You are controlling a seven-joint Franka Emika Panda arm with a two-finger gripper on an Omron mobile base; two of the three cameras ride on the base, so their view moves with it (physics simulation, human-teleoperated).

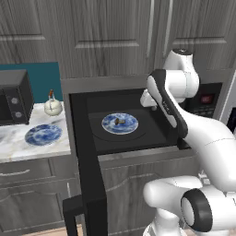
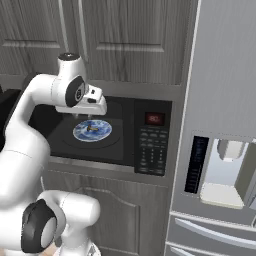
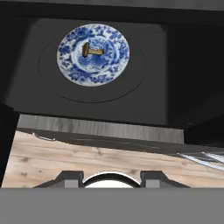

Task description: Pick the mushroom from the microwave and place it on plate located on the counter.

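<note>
Mushroom (image 3: 92, 50) lay ahead of your end effector (image 3: 111, 178), deep inside the microwave (image 1: 138, 143) on a patterned dish (image 3: 70, 65), long axis crosswise to the approach; the fingers were parted.

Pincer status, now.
Pincer: open and empty, fingertips apart, in front of the microwave; the mushroom lies untouched on the inner dish.
</note>
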